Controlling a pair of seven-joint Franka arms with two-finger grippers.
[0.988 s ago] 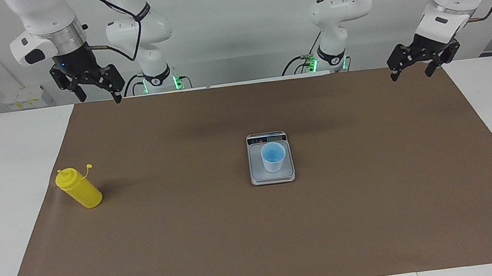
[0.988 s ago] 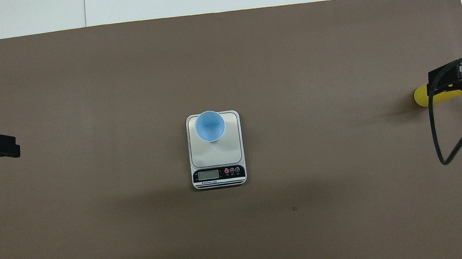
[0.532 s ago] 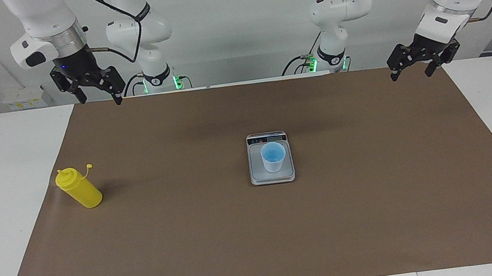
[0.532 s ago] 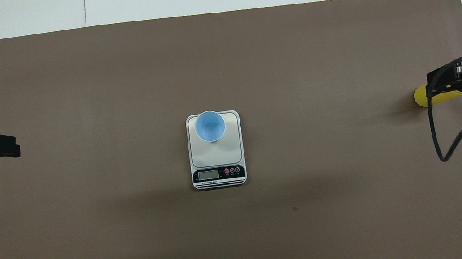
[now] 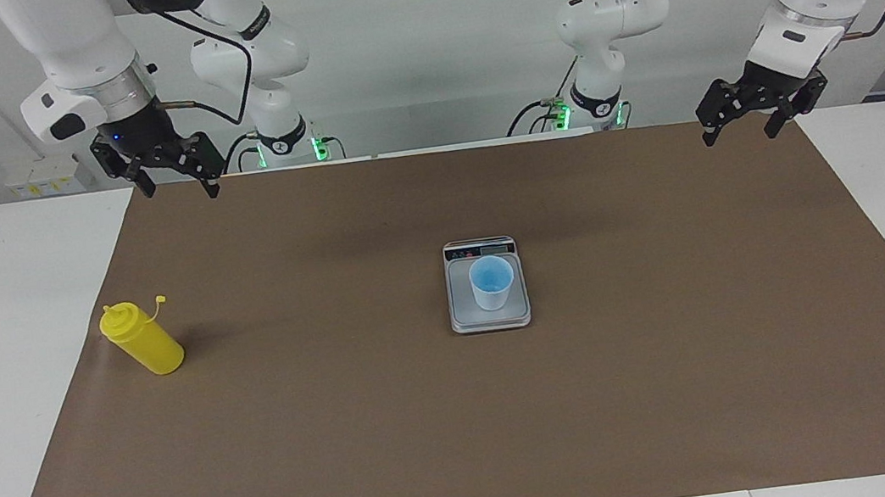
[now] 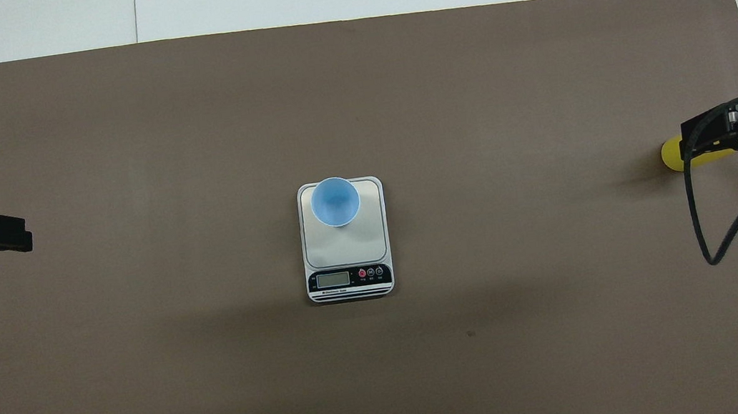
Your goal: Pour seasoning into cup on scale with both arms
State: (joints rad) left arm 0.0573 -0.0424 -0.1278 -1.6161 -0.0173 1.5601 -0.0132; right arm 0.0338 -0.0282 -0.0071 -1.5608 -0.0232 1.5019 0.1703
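On the scale stands the cup, yellow bottle well apart.

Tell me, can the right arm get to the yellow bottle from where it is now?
Probably yes. The right gripper hangs open in the air at the yellow bottle's end of the table, and only bare brown mat lies around the upright bottle, so nothing seems to block it.

Robot lab, two white arms, brown-matted table
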